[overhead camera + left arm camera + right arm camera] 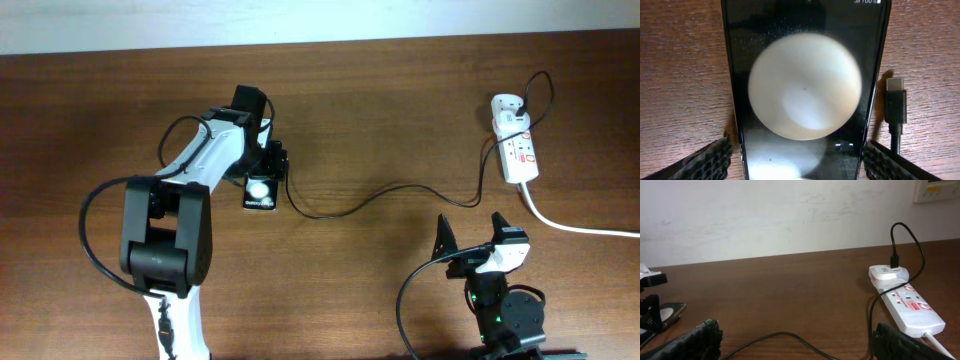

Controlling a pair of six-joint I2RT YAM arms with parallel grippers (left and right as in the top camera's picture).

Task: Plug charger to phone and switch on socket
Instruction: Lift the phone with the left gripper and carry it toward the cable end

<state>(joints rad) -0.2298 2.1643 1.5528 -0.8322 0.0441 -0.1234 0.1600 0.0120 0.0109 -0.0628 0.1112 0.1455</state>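
Note:
The phone (260,190) lies flat on the wooden table, its black screen (805,85) showing a big white round blob. My left gripper (264,172) is open and low over it, one finger (705,160) on each side of its middle; the right-hand finger is almost against its edge. The charger's small plug tip (895,97) lies on the wood just right of the phone, unplugged. Its thin black cable (400,188) runs to the white adapter (505,108) in the socket strip (520,155). My right gripper (470,232) is open near the front edge, holding nothing.
The socket's thick white cord (580,228) trails off to the right edge. In the right wrist view the charger cable (785,336) crosses the table between my fingers, with the socket strip (910,311) at the right and the phone (667,312) far left.

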